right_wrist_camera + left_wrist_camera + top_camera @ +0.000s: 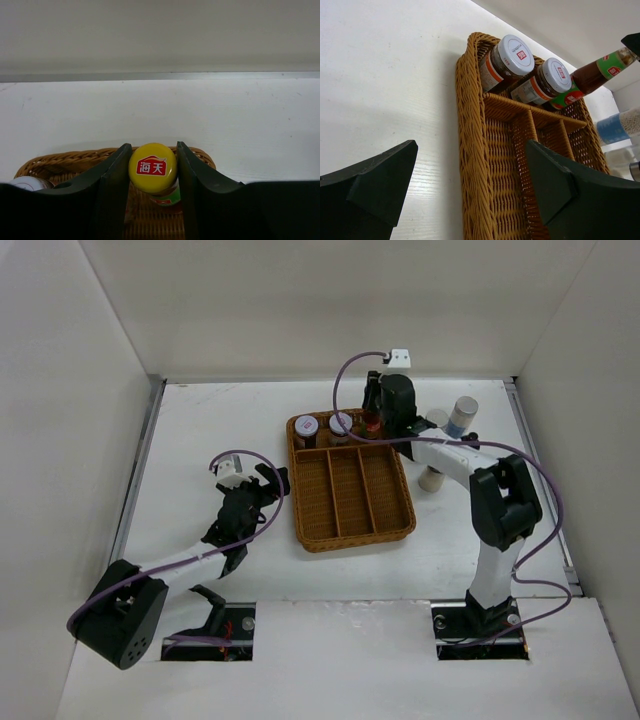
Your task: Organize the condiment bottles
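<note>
At the near left of the counter [220, 420], the left gripper [268, 485] idles with its jaws spread wide and nothing between them, aimed at the compartmented wicker tray [352, 502] at its 2 o'clock. The tray's three long near slots hold nothing.

Across the tray's far cross-compartment, two white-lidded jars [306, 426] [341, 423] of dark paste stand upright side by side at its 11 and 12 o'clock. Beside them, at the tray's 1 o'clock corner, the right gripper [152, 149] has its jaws easing open on either side of the yellow cap of the red-brown sauce bottle [152, 170]. The left wrist view shows that bottle leaning, its base down in the same compartment next to the jars.

On the bare counter at the tray's 3 o'clock, a pale cylinder [432, 478] waits just outside the rim. Farther back, at 2 o'clock, stands a blue-banded cylinder [461, 416] with a silver lid, and beside it another pale container [437, 418] is half hidden by the arm.

The job looks under halfway: two jars filed, a third item going in and not yet let go, and at least three containers yet to be brought in. No dark-capped shakers can be made out.
</note>
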{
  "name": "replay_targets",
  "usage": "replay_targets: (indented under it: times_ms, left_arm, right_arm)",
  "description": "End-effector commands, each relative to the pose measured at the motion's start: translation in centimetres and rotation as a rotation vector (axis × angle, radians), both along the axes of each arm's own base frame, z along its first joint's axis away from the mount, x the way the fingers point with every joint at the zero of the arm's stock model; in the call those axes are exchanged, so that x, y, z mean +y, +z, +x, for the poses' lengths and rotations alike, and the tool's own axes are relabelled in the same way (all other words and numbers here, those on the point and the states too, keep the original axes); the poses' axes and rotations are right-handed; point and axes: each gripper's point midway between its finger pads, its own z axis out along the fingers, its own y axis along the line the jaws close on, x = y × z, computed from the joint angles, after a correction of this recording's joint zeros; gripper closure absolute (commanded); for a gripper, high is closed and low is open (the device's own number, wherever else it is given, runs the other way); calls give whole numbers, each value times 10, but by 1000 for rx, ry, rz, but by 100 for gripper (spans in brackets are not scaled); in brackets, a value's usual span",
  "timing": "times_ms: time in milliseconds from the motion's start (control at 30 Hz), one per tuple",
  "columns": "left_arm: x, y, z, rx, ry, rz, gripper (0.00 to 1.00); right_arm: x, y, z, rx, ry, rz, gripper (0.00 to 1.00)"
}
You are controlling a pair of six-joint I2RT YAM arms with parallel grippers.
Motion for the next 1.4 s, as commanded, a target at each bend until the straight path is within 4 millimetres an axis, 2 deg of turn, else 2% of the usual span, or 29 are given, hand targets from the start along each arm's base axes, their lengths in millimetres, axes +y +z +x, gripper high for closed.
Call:
replay_targets:
  times_ms: [0, 167, 333, 567, 733, 833, 867, 1067, 1167, 1267, 1367]
  left_arm:
    - [-6, 13, 4, -42, -16, -33, 10]
    - [-5, 15, 3, -47, -15, -36, 10]
    - [-7, 15, 3, -45, -18, -34, 10]
    - [-8, 15, 3, -46, -22, -35, 10]
    - [-8, 16, 3, -49, -19, -36, 10]
    - [-13, 16, 2, -46, -36, -34, 10]
    - [-14, 16, 2, -46, -38, -32, 10]
    - [-29, 15, 1, -38, -77, -26, 10]
    - [-39, 13, 1, -31, -104, -13, 11]
    - [-53, 16, -2, -34, -138, -10, 11]
    - [-61, 14, -1, -37, -159, -3, 11]
  right_arm:
    - [16, 6, -4, -29, 34, 77, 54]
    - [14, 14, -9, -44, 37, 83, 34]
    - [11, 30, -14, -70, 30, 90, 27]
    - [6, 55, -21, -107, 28, 108, 24]
    - [-2, 77, -40, -141, 28, 125, 13]
    - [-19, 83, -59, -155, -14, 152, 13]
    - [-31, 80, -67, -151, -50, 155, 13]
    - [-116, 43, -120, -109, -307, 158, 7]
    - [-139, 25, -146, -98, -385, 171, 6]
    - [-167, 12, -155, -68, -467, 121, 9]
    - [-182, 6, -165, -13, -501, 90, 7]
